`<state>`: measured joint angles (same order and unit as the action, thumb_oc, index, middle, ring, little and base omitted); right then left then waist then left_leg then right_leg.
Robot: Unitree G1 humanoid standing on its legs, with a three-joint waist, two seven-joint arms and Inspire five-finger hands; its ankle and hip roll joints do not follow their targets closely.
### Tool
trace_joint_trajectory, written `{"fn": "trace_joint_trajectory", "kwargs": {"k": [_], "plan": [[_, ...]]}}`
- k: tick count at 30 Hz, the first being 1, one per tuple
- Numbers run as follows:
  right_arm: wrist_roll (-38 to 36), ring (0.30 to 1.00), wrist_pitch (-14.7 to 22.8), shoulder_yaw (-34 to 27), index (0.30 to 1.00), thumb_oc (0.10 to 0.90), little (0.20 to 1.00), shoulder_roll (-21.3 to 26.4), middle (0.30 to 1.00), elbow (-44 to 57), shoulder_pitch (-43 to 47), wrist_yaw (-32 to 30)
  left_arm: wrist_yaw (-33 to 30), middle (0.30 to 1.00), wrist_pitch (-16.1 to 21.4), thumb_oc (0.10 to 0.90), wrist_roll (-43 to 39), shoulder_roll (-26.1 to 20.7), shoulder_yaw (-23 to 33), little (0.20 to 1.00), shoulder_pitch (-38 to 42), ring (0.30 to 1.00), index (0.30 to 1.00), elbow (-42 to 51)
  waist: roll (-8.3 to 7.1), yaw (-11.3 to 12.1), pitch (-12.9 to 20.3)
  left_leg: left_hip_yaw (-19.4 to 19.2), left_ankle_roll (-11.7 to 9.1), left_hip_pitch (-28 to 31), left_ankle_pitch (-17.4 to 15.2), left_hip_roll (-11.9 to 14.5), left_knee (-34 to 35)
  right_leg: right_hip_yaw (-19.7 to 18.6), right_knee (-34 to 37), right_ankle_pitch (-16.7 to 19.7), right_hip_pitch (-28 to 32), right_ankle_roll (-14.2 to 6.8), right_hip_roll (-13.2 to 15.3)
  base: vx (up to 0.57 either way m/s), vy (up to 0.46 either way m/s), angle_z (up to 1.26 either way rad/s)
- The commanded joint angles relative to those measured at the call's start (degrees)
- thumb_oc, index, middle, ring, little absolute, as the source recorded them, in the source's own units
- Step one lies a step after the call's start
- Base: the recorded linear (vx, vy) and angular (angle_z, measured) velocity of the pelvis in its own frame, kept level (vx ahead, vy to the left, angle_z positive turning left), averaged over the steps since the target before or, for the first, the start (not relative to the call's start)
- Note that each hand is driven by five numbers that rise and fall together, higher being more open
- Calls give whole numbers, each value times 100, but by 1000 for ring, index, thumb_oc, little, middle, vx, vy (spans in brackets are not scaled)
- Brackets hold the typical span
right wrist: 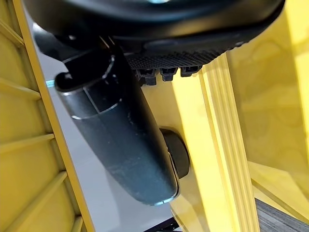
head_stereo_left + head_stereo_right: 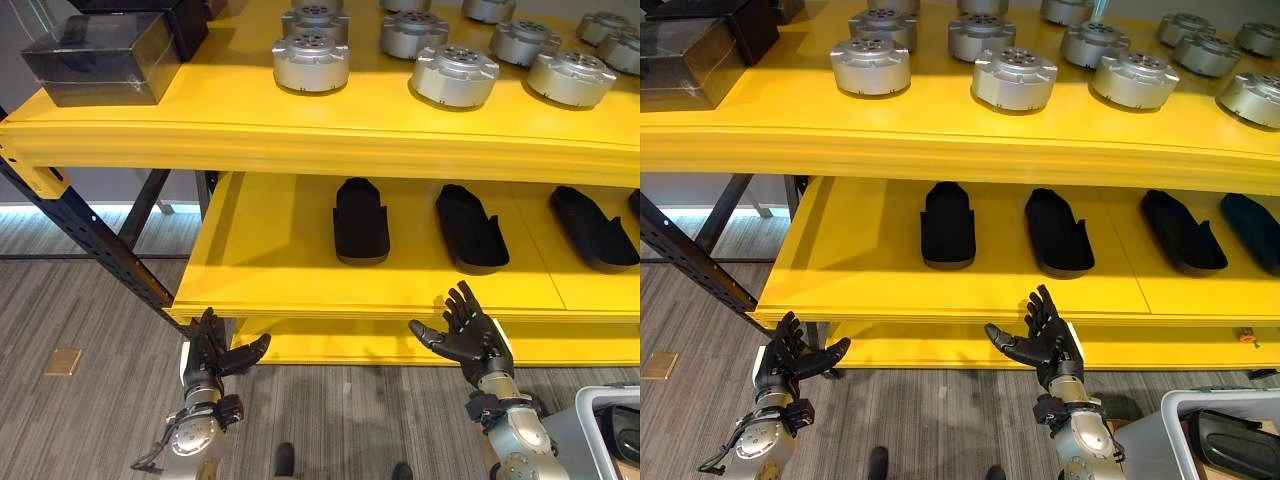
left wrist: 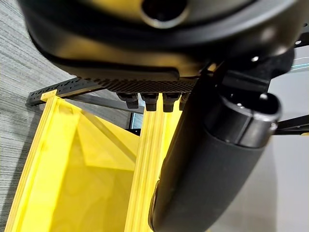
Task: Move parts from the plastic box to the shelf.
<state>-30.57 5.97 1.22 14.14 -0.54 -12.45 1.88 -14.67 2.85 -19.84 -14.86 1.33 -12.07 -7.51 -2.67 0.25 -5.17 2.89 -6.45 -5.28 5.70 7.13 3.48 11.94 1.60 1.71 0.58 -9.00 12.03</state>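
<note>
Four black elongated parts lie in a row on the lower yellow shelf (image 2: 260,260): one (image 2: 360,220) at the middle, a second (image 2: 471,228) to its right, a third (image 2: 592,228) further right, a fourth at the far right. My right hand (image 2: 470,335) is raised just in front of that shelf's front edge, fingers spread, holding nothing. My left hand (image 2: 210,350) stands open below the shelf's left corner, also empty. The grey plastic box (image 2: 1200,425) sits at the lower right with a dark part (image 2: 1240,440) inside.
Several round silver metal parts (image 2: 455,74) stand on the upper yellow shelf (image 2: 300,135). A clear dark case (image 2: 100,58) rests at its left end. A black diagonal frame strut (image 2: 90,240) runs down the left. Grey striped floor lies below.
</note>
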Motion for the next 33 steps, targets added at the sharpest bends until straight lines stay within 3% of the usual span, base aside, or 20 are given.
{"fn": "trace_joint_trajectory", "kwargs": {"k": [1, 16, 22, 28, 33], "plan": [[-99, 1000, 691, -219, 1000, 900, 1000, 166, 1000, 379, 524, -4, 5, 1000, 693, 900, 205, -488, 76, 1000, 393, 1000, 1000, 446, -25, 64, 240, 67, -189, -154, -490, 619, -447, 145, -468, -31, 20, -484, 618, 0, 0, 0], [-20, 1000, 715, -258, 1000, 900, 1000, 198, 1000, 271, 528, -133, 86, 1000, 696, 900, 179, -532, -5, 1000, 418, 1000, 1000, 479, -9, 87, 171, 137, -196, -284, -514, 656, -596, 149, -446, -81, 22, -443, 582, 6, -2, 2], [-67, 1000, 710, -426, 1000, 900, 1000, 174, 1000, 158, 466, -160, 190, 1000, 737, 900, 51, -617, -32, 1000, 439, 1000, 1000, 652, -148, 80, -64, 177, -109, -678, -847, 499, -1321, 26, -472, 135, -118, -507, 694, -50, 38, -2], [-137, 1000, 771, -752, 1000, 900, 1000, 36, 1000, 222, 256, -228, 222, 1000, 787, 900, 52, -685, -169, 1000, 625, 1000, 1000, 634, -241, -114, -226, 100, 136, -1191, -1395, 96, -2226, -200, -693, 674, -407, -589, 1121, -54, 199, -15], [-225, 1000, 775, -666, 1000, 900, 1000, -150, 1000, 102, 228, -268, 130, 1000, 851, 900, 90, -703, -265, 1000, 879, 1000, 1000, 508, -232, -303, -271, -256, 411, -1208, -1392, -215, -2051, -327, -583, 1892, -890, -572, 1442, -117, 271, -11]]}}
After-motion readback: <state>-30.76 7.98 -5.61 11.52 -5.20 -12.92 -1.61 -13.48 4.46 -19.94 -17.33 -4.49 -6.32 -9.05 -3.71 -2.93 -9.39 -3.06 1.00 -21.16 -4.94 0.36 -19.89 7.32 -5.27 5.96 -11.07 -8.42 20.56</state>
